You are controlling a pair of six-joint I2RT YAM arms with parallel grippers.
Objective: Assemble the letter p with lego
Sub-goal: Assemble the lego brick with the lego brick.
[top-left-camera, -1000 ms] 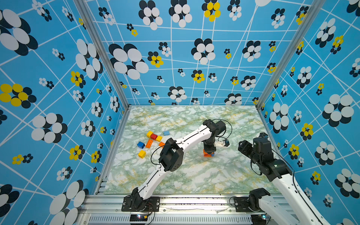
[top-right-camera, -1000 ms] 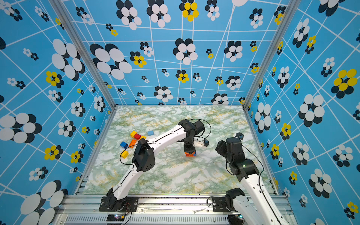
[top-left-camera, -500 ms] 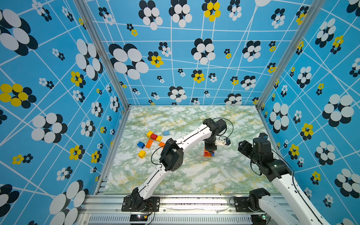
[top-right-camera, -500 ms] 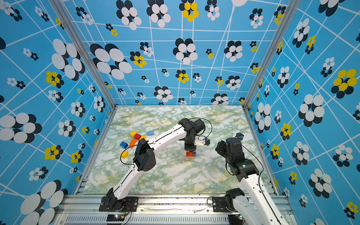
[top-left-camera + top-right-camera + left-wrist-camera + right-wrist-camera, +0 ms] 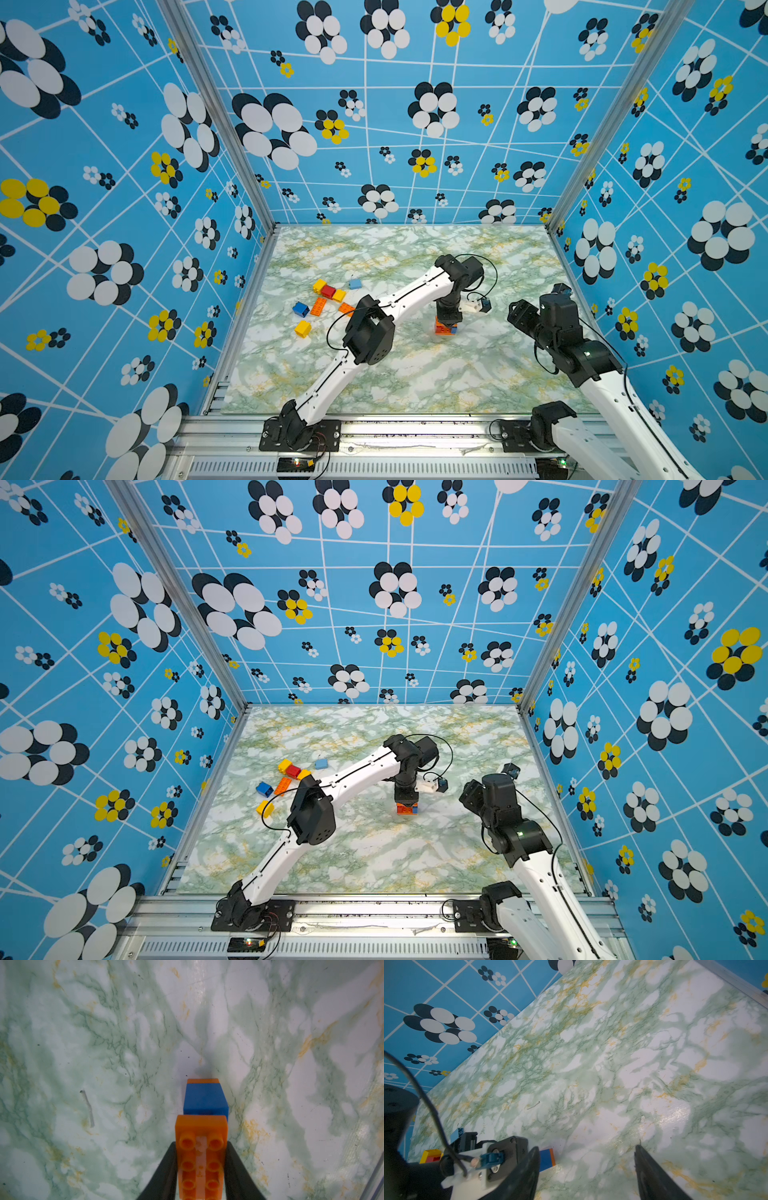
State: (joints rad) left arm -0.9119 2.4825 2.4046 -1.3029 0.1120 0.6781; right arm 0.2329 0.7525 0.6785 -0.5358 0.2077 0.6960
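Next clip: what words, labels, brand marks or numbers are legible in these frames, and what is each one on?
None can be read in any view.
Orange brick, gripped by the left gripper: faint marks on its pale centre strip, too blurred to read.
Walls: flower and line pattern only, no lettering.
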